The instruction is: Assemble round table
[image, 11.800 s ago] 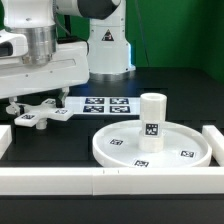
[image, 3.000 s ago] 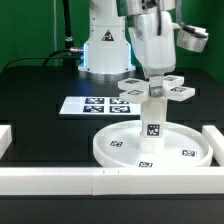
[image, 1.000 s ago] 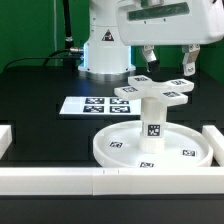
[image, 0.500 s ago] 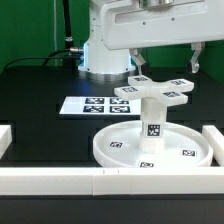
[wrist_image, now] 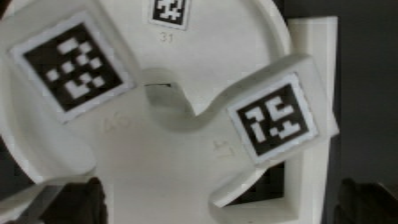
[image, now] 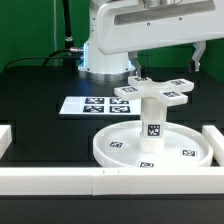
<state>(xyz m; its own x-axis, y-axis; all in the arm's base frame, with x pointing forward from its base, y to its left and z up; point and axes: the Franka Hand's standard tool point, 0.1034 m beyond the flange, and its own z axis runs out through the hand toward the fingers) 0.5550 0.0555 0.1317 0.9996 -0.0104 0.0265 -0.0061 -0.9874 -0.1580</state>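
The large round rimmed disc [image: 115, 146] lies on the black table. The short cylinder leg [image: 151, 122] stands upright on its middle. The cross-shaped piece [image: 152, 92] rests on top of the leg, arms level. My gripper [image: 166, 63] hangs above the cross-shaped piece, open and empty, with its fingertips [image: 136, 66] apart from it. In the wrist view the plain hub of the cross-shaped piece [wrist_image: 267, 115] fills the middle, with white tagged surface [wrist_image: 71, 62] beside it. Dark fingers [wrist_image: 36, 205] show at the picture's corners.
The marker board [image: 90, 104] lies flat behind the disc, toward the exterior view's left. Long white border blocks run along the front [image: 100, 181], the left [image: 5, 136] and the right [image: 214, 138]. The robot's base [image: 104, 52] stands at the back.
The gripper let go of the cross-shaped piece and has risen above it with jaws wide. The cross-shaped piece is now on the leg.
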